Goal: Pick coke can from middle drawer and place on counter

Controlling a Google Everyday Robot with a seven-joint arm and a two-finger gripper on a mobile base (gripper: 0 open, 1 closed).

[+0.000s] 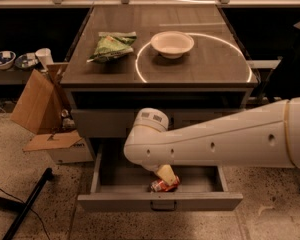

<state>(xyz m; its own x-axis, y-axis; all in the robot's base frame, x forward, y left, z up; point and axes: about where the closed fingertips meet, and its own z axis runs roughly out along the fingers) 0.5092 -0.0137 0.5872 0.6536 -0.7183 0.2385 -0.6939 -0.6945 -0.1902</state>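
Tabletop (205,70): green snack bag (111,46) near left edge, white bowl (172,44) mid, within light arc. Middle drawer (200,202) pulled out below front edge. White arm (215,139) crosses from right, hiding part of drawer. Gripper (166,175) down inside drawer, right at coke can (164,185); whether spread or pinching, cannot tell. Can lies on its side by drawer front, long axis roughly along front edge; red, silvery end pointing left.

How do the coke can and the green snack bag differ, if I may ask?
The coke can lies on its side in the middle drawer; the green snack bag lies flat on the counter. The can is red and small, the bag green and larger. The gripper is down at the can, far from the bag. Neither stands upright.
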